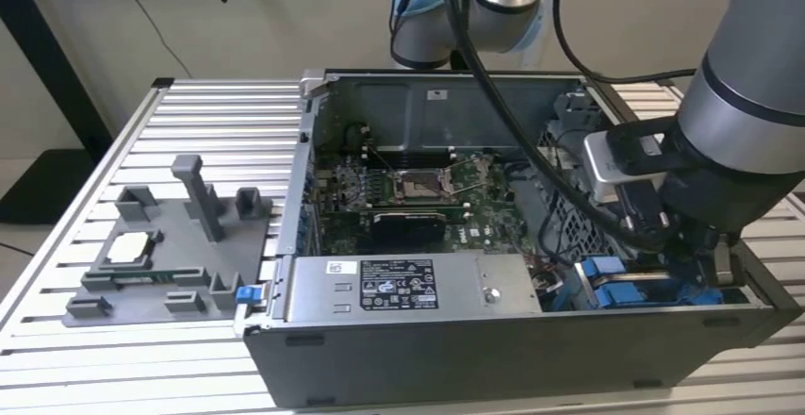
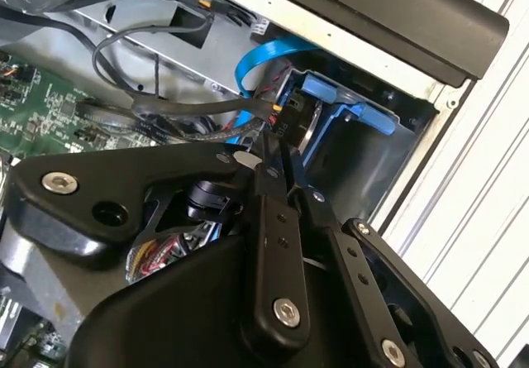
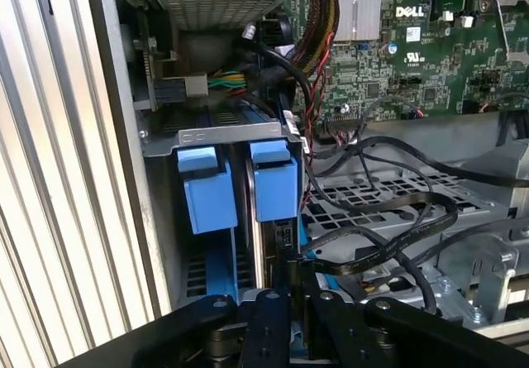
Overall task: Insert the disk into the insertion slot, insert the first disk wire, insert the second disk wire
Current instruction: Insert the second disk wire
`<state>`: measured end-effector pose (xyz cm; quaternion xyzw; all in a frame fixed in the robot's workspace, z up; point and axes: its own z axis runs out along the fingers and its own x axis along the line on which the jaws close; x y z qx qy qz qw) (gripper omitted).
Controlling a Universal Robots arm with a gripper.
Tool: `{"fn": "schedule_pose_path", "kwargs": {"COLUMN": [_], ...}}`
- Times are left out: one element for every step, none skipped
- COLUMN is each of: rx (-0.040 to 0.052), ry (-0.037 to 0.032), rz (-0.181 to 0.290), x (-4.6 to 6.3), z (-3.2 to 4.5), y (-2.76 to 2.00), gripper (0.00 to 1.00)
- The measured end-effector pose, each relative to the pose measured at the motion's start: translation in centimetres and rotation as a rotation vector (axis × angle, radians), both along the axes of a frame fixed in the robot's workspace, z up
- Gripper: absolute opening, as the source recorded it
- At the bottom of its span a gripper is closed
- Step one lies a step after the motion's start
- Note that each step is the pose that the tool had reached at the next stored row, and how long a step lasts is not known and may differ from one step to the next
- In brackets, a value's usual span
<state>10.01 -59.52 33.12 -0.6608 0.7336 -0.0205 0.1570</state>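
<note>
The disk stands edge-on in the insertion slot, a grey metal bay with two blue tabs, inside the computer case's near corner on the exterior view's right. Its blue carrier wraps the disk's end. My gripper reaches down to that end, fingers pressed together on a small black plug of a disk wire right at the disk's connector edge. The gripper shows the same narrow pinch in the first wrist view, with a black wire trailing away. A flat blue wire curves behind the carrier.
A grey labelled power-supply box lies beside the bay. The motherboard with its square socket fills the case floor. Loose black cables cross a perforated metal plate. A grey fixture sits on the slatted table at the exterior view's left.
</note>
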Motion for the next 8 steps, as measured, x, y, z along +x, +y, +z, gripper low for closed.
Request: {"fn": "schedule_pose_path", "kwargs": {"rx": [0.0012,0.0026,0.003,0.0031,0.0032,0.0032,0.0031,0.0024], "ry": [0.0002,0.0004,0.0006,0.0008,0.0009,0.0013,0.002,0.0034], "rz": [0.0,0.0,0.0,0.0,0.0,0.0,0.0,0.0], "x": [0.0,0.0,0.0,0.0,0.0,0.0,0.0,0.0], "z": [0.1,0.36,0.6,0.86,1.09,1.28,1.41,1.49], "y": [0.0,0.0,0.0,0.0,0.0,0.0,0.0,0.0], "gripper": [1.0,1.0,1.0,1.0,1.0,1.0,1.0,1.0]}}
